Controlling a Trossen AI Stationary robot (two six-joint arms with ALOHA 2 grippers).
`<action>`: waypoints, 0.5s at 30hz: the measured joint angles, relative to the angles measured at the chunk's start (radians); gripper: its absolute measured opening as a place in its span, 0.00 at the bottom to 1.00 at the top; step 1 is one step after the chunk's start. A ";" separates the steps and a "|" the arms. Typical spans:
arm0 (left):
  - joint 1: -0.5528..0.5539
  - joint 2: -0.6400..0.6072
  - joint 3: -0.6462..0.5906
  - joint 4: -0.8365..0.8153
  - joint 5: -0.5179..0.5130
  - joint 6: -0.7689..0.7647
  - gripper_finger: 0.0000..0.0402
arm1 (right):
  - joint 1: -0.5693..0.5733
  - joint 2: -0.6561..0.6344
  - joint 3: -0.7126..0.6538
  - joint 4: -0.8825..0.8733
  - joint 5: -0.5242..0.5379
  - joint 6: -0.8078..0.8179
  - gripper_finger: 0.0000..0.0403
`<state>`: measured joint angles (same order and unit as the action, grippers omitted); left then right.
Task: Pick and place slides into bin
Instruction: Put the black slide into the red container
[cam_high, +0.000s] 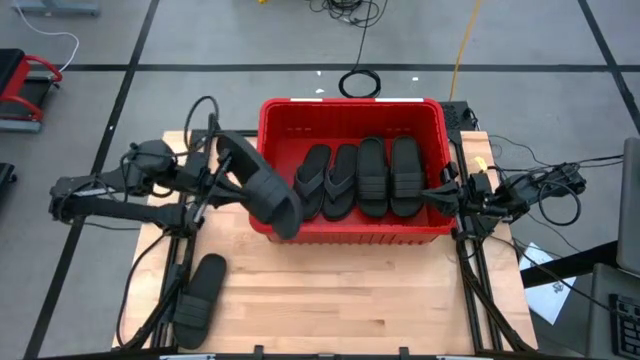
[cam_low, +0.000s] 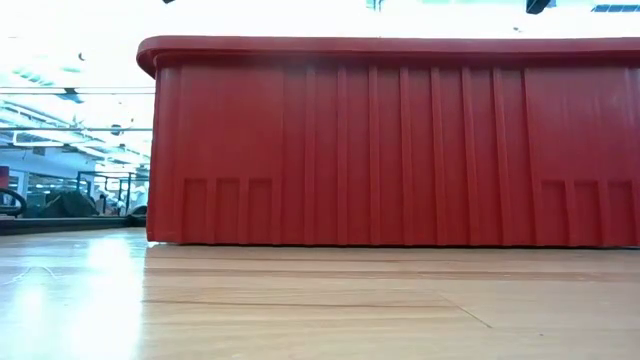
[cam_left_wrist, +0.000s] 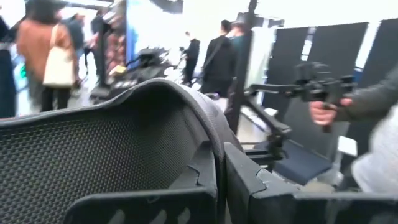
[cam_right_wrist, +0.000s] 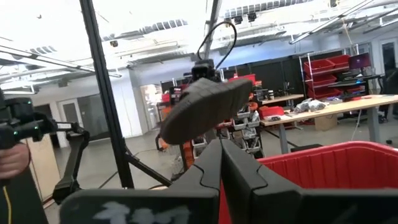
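Left gripper (cam_high: 262, 190) clamps a slide (cam_high: 268, 195) over the bin's (cam_high: 350, 104) rim; released early, it could fall outside.

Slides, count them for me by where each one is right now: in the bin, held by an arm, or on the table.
In the bin: 2 slides, side by side.
Held over the bin's left edge by the left gripper: 1 held slide.
On the table, front left: 1 loose slide.
Total visible: 4.
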<state>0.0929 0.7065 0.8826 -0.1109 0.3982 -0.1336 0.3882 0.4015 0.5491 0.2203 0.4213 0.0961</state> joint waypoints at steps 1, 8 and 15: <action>0.010 0.001 -0.006 -0.004 -0.012 -0.019 0.00 | 0.000 0.000 0.000 0.000 0.003 0.000 0.00; 0.129 0.133 0.066 -0.151 -0.042 -0.091 0.00 | 0.000 0.000 0.000 0.000 0.133 -0.005 0.00; 0.244 0.389 0.303 -0.515 0.237 0.177 0.00 | 0.000 0.000 0.000 0.000 0.136 0.003 0.00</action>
<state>0.3373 1.0952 1.1856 -0.6258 0.6349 0.0435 0.3882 0.4019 0.5491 0.2199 0.5575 0.0991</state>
